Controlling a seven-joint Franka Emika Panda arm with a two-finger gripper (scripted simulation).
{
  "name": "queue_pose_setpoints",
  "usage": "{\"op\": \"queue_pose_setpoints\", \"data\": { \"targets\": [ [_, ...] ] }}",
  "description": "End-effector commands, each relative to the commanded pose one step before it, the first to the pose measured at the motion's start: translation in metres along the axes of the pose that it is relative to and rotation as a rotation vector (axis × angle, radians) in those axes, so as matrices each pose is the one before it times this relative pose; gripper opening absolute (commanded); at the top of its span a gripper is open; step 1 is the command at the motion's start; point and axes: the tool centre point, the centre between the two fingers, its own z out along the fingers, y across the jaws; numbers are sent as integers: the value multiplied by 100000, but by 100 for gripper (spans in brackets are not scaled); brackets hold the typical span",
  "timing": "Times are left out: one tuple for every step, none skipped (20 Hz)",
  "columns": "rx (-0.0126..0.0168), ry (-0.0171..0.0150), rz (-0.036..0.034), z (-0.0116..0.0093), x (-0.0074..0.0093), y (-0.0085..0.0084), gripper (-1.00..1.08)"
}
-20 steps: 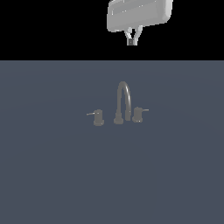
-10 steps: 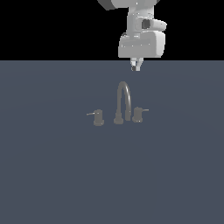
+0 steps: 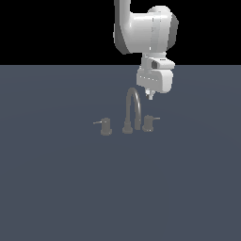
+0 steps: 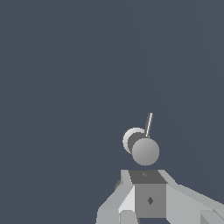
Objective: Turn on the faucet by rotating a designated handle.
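Poised above the rigid metal handle (image 3: 148, 123), gripper (image 3: 150, 97) fingers seemingly pressed together; thin lever (image 3: 155, 118) likely best pushing point

end effector (image 3: 150, 97) above handle (image 3: 148, 123), at exterior view's right of spout (image 3: 133, 108)
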Motion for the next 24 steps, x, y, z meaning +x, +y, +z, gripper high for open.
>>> {"op": "queue_pose_setpoints", "data": {
  "targets": [
    [148,111,5296,2370,868,-346,-100],
    [24,9,1816,845,277,-99,-100],
    [23,8,1700,796,253,-85,-100],
    [22,7,1582,746,229,-73,-100],
    [20,6,1465,695,207,-62,-100],
    [19,5,1350,642,188,-51,-100],
    [17,4,1231,589,168,-42,-100],
    [15,4,1113,535,149,-35,-100],
    [14,3,996,480,131,-28,-100],
    [12,3,882,425,116,-22,-100],
    [11,2,763,369,98,-18,-100],
    [9,2,644,313,82,-14,-100],
    [7,1,526,256,66,-11,-100],
    [6,1,414,200,54,-6,-100],
    [4,1,293,143,37,-5,-100],
    [2,0,169,86,18,-5,-100],
    [1,0,69,28,14,2,-100],
    [0,0,0,0,0,0,-100],
    [0,0,0,0,0,0,-100],
    [0,0,0,0,0,0,-100],
    [-72,-21,-63,2,-3,32,-100],
    [0,0,0,5,157,284,-100],
    [0,0,0,5,159,287,-100],
    [0,0,0,5,161,290,-100]
  ]
}}
